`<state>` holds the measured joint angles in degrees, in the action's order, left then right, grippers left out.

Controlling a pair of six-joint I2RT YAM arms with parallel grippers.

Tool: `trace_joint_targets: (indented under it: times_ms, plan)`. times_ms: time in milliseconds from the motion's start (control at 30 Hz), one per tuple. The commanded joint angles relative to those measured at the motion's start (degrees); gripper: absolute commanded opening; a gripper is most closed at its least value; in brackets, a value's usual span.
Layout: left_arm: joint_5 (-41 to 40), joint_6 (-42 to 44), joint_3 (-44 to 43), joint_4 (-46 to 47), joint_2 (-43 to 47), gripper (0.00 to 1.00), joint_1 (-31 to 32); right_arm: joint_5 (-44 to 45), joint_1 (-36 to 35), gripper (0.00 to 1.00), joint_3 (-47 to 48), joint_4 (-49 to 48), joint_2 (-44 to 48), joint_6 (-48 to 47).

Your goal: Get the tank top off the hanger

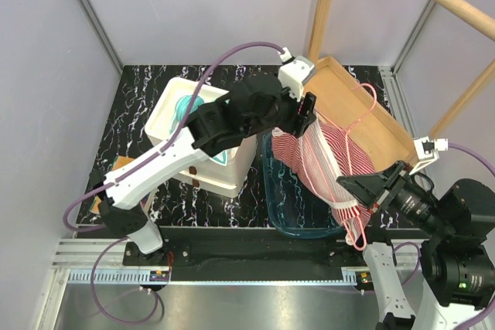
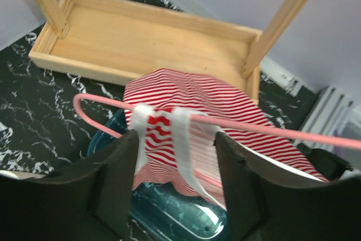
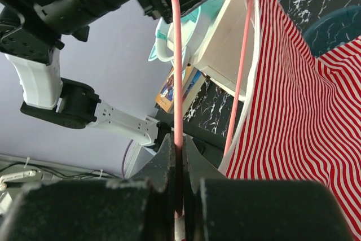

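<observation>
Tank top (image 1: pixel 325 156) draped on the hanger (image 2: pixel 282 132) above the blue tub (image 1: pixel 288 199). The right claw (image 3: pixel 179 156) is clenched on the hanger wire; the left claw (image 2: pixel 176 148) stands parted astride one striped strap. Risk: a pinch taking wire along with strap would likely drag the hanger askew. The wooden rack (image 1: pixel 363 106) stands close behind, and the white bin (image 1: pixel 182 113) crowds the left arm's side.

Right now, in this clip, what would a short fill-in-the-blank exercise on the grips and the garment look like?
The right gripper is ____ on the hanger. The tank top hangs from the hanger by ____ straps, one of which lies between the fingers of the left gripper. Below the tank top sits a tub coloured ____.
Missing words: shut; two; blue.
</observation>
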<state>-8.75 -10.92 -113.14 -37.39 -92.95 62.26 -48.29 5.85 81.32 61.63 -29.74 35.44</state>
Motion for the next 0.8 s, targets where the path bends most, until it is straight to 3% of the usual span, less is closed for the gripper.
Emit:
trace_joint_targets:
  times_ms: [0, 67, 133, 333, 533, 767]
  plan:
    - [-4.4, 1.4, -3.2, 1.4, -2.8, 0.54, 0.4, 2.1, 0.2, 0.0, 2.3, 3.2, 2.9, -1.3]
    - [-4.3, 2.0, -3.7, 1.3, -4.1, 0.45, 0.4, 2.3, 0.2, 0.0, 2.5, 5.1, 3.9, -1.2]
    - [-5.0, 2.1, -3.8, 1.4, -5.1, 0.27, 0.4, 3.2, 0.2, 0.0, 3.1, 7.2, 5.6, -1.2]
    - [-3.9, 4.1, -5.7, 1.4, -5.8, 0.0, 0.3, 11.3, 0.2, 0.0, 5.2, 17.8, 10.0, -5.6]
    - [-3.0, 3.9, -8.8, 0.9, -6.9, 0.0, -2.7, 11.7, 0.2, 0.0, 8.9, 25.4, 14.5, -13.0]
    - [4.0, -1.8, -12.2, 0.7, -10.2, 0.0, -7.1, 6.6, -0.3, 0.0, 11.6, 24.5, 17.7, -12.5]
